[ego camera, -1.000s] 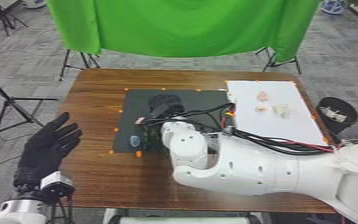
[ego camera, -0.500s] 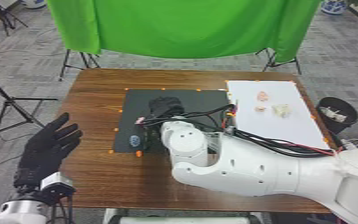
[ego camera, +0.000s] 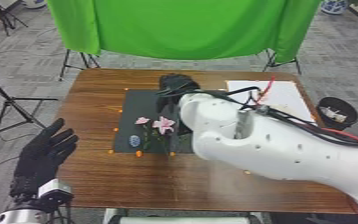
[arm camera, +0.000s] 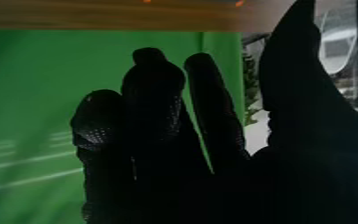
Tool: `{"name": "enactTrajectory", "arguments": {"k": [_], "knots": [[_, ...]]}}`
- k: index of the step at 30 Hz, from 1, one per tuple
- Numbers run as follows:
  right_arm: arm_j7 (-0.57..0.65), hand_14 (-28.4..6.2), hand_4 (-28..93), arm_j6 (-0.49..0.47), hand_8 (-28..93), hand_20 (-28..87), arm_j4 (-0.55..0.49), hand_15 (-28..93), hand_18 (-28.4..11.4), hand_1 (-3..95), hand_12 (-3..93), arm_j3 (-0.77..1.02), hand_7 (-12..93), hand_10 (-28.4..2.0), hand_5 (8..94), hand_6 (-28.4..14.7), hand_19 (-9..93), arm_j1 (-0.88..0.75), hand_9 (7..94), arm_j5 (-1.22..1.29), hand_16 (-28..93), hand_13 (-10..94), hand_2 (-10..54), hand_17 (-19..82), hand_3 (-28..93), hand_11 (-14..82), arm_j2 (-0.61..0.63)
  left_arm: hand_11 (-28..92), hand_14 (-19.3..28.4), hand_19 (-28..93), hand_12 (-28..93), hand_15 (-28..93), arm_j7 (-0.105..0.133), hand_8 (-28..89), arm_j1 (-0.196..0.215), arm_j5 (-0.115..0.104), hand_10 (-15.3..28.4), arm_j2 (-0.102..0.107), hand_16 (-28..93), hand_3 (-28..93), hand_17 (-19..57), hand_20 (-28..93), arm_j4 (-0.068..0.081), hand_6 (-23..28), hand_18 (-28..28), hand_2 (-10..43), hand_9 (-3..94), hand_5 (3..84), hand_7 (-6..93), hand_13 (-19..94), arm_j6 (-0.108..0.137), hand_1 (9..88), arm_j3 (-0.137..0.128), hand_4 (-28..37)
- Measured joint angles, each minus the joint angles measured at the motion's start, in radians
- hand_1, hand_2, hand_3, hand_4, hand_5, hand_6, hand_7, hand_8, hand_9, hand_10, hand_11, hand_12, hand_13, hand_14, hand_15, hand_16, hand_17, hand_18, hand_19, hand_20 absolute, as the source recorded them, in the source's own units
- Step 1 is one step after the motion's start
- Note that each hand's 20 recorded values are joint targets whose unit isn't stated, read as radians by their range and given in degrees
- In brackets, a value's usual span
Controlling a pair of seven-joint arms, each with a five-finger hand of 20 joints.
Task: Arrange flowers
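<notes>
Left hand (ego camera: 40, 157): fingers straight and slightly spread, pointing away from the robot, at the table's (ego camera: 95, 172) left side.
Right hand (ego camera: 177, 84): near the far edge of the black mat (ego camera: 182, 146), to the right of the left hand's fingers and farther off.
Larger pink flower (ego camera: 164, 125): nearer the robot than the right hand's fingers.
Smaller pink flower (ego camera: 142, 120): left of the larger one, between the two hands' fingers.
Blue oval (ego camera: 135, 141): on the mat, right of the left fingers.
White sheet (ego camera: 282, 99): right of the right fingers.
</notes>
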Motion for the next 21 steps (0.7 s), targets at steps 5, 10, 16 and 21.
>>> {"name": "enactTrajectory", "arguments": {"k": [5,10,16,21], "knots": [[-0.003,-10.5,-22,-0.013,-9,25,-0.012,78,-15.0,36.4,14.7,0.024,16,-22.6,48.0,-8.9,93,0.001,51.6,0.029,11,67,-5.6,51,75,16.2,0.118,29,23.8,44,11,49,0.027,-8,0.001,-0.02,19.0,0.024,-11,66,-9.4,8,0.0,10.4,20.6,6.8,32.4,39.0,9.9,18,0.009,30.4,0.011,-20.6],[0.028,-10.5,-22,-0.013,-9,25,0.019,79,-15.1,36.4,14.7,0.033,16,-22.5,47.6,-8.8,93,-0.005,50.4,0.085,11,68,-5.5,51,75,15.2,0.228,29,23.8,44,11,49,0.069,-8,0.003,-0.053,19.0,0.06,-11,66,-9.4,8,0.0,10.3,20.6,6.8,32.4,39.0,9.9,18,0.018,30.5,0.026,-20.6],[0.049,-9.6,-22,-0.003,-9,29,0.08,80,-15.4,35.9,14.8,0.006,17,-22.0,47.8,-8.3,93,0.008,50.3,0.113,11,69,-5.4,52,76,15.0,0.326,29,23.8,44,11,49,0.066,-8,-0.008,-0.053,19.0,0.075,-11,66,-9.4,8,0.001,10.3,20.6,6.8,32.4,39.0,9.9,18,0.018,30.4,0.034,-20.6],[0.058,-9.3,-23,0.002,-9,30,0.112,81,-15.4,35.9,14.8,0.0,17,-21.6,47.8,-8.1,93,0.019,50.1,0.136,10,69,-5.5,52,77,15.0,0.379,29,23.7,44,11,49,0.066,-8,-0.02,-0.054,19.0,0.084,-11,66,-9.4,8,0.002,10.3,20.6,6.8,32.4,39.0,9.9,18,0.018,30.3,0.045,-20.6]]}}
